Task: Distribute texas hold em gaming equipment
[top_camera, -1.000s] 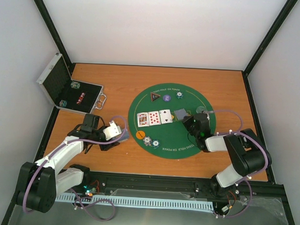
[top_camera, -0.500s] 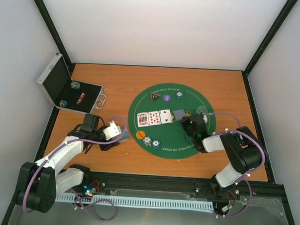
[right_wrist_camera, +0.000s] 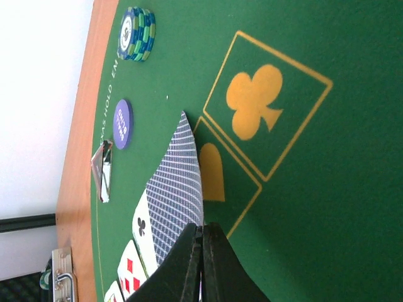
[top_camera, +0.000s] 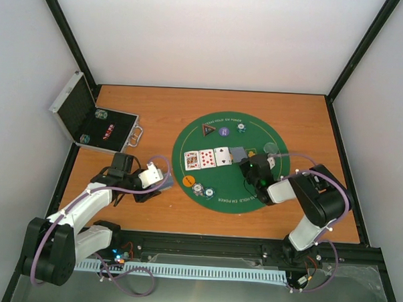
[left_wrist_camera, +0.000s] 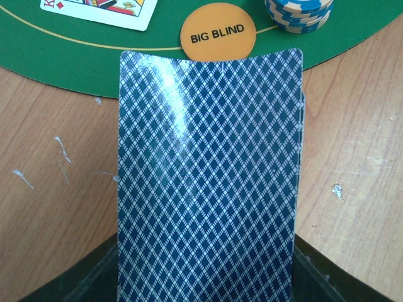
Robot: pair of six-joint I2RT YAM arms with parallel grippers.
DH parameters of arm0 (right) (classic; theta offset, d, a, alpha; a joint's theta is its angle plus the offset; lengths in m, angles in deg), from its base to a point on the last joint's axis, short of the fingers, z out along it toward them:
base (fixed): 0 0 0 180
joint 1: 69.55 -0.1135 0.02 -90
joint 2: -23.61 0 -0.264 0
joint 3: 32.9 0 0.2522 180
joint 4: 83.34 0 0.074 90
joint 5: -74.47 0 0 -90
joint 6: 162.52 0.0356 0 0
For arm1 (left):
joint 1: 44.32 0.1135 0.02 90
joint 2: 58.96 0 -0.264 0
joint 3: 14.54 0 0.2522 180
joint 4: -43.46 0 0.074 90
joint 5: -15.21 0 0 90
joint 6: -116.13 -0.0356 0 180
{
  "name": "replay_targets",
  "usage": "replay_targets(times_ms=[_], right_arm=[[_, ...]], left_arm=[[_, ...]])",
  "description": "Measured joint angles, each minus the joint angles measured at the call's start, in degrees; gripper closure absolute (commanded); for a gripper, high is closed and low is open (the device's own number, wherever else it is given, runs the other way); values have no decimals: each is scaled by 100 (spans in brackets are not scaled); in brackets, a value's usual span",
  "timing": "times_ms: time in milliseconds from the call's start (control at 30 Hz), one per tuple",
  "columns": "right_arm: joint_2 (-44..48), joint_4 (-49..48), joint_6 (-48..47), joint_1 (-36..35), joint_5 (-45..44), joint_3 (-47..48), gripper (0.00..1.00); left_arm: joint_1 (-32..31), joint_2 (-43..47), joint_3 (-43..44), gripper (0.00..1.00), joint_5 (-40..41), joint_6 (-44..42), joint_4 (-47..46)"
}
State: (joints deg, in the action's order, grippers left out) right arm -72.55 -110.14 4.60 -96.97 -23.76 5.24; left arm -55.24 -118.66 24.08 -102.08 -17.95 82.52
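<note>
Right wrist view: the right gripper (right_wrist_camera: 201, 255) pinches a face-down card (right_wrist_camera: 176, 182), tilted above the green mat (right_wrist_camera: 315, 220) beside the face-up cards (right_wrist_camera: 143, 236). The left gripper (top_camera: 152, 178) holds the deck (left_wrist_camera: 208, 176) over the table, near the orange chip (left_wrist_camera: 217, 39).

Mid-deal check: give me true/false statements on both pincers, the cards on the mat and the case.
The right pincer is shut on a face-down card. True.
Four cards lie face up on the green mat. False: three face-up cards.
The BIG BLIND chip lies on the mat. True.
The silver case is closed. False: its lid stands open.
The left pincer is empty. False: it holds blue-backed cards.
</note>
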Motion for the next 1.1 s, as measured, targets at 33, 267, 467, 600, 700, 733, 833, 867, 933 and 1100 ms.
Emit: replay_targets(times_ms=[33,267,467,600,700,733,833,867,933,1100], right_arm=[[0,0,33,-22,-4,0,93],[0,0,195,-98,-63,0,85],[131,39,297,-146,-149,-37,71],[474,133,313,-175,-181,-107,48],[828,278,310,-199,-234,-223,33],[994,378,264,-203,-262,-264,30],[1558,826,31,-219,-339,-310,21],[1773,975,-129,-223,-354,-310,15],[2236,1320,-669,-225,-372,-236,0],[2551,2409,-3198,-365,216,1049,0]], left_arm=[[0,0,-2,44,0,0,0],[0,74,-2,44,-7,0,2],[0,74,-2,44,-11,0,2],[0,74,-2,44,-13,0,2],[0,74,-2,44,-13,0,4],[0,74,0,44,-13,0,4],[0,76,-2,44,-11,-4,4],[0,81,0,44,-4,-11,4],[0,98,0,44,9,-42,7],[0,107,85,44,44,-151,170]])
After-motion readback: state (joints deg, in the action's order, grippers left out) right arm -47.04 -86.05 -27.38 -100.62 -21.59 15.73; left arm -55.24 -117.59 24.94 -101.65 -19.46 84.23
